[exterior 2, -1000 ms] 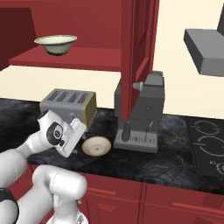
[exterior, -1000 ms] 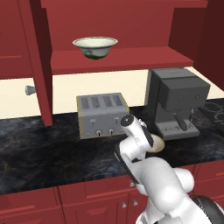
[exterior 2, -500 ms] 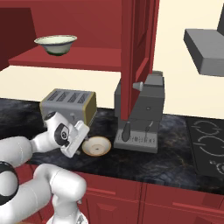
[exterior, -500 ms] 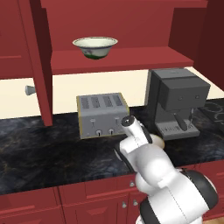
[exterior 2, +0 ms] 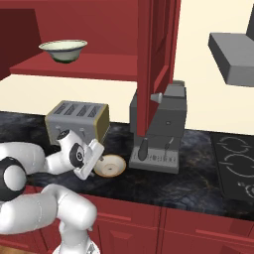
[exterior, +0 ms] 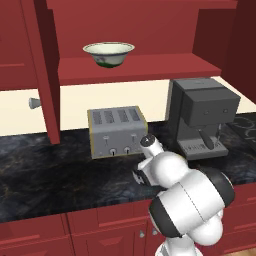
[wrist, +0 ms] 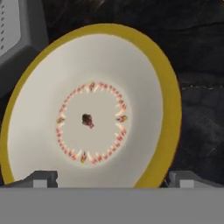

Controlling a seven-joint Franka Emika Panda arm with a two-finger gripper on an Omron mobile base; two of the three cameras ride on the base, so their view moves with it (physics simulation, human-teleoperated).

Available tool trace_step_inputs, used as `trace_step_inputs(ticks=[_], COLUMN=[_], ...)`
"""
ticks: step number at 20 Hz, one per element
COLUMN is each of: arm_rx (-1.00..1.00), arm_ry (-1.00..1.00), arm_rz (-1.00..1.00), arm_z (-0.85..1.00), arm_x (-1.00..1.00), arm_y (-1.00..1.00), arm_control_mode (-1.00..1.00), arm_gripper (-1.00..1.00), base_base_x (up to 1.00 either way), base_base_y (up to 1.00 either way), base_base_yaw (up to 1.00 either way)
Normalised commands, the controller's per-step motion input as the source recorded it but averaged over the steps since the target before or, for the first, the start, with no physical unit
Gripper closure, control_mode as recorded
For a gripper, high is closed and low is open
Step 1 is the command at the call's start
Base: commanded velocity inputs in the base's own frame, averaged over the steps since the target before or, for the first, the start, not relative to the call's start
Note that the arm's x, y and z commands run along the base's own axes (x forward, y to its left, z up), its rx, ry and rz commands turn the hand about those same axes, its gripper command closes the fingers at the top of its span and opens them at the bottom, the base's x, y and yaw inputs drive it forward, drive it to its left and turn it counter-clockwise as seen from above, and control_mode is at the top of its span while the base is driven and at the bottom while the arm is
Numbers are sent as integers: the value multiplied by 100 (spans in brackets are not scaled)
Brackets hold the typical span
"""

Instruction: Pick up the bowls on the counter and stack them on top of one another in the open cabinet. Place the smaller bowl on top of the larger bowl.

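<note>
End effector [wrist: 111, 177] is at the left side of the smaller bowl [wrist: 89, 111] on the counter [exterior 2: 163, 188].

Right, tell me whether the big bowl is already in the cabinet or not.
In. The larger bowl stands upright on the open cabinet's shelf, empty inside as far as visible; the smaller bowl is on the counter.

In the left base view the arm's white body covers the small bowl and the tool. In the hand view the small bowl [wrist: 89, 113] has its lower edge cut off at the bottom, where only the tips of the tool [wrist: 111, 178] peek up, so its grip cannot be judged. The coffee machine is cropped at the left edge.
</note>
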Motion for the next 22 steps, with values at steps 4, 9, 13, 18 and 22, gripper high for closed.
trace_step_inputs(ticks=[4, 9, 13, 18, 22], arm_rx=[0, 2, 3, 3, 3], arm_ry=[-9, -9, -8, -13, -14], arm_rz=[-14, -14, -14, -14, -13], arm_z=[-39, -39, -40, -29, -22], arm_x=[27, 24, 20, 2, 0], arm_y=[0, 0, 0, -2, -1], arm_control_mode=[-100, -100, -100, -100, -100], arm_gripper=[-100, -100, -100, 100, 100], base_base_x=[0, 0, 0, 0, 0], base_base_y=[0, 0, 0, 0, 0], base_base_yaw=[0, 0, 0, 0, 0])
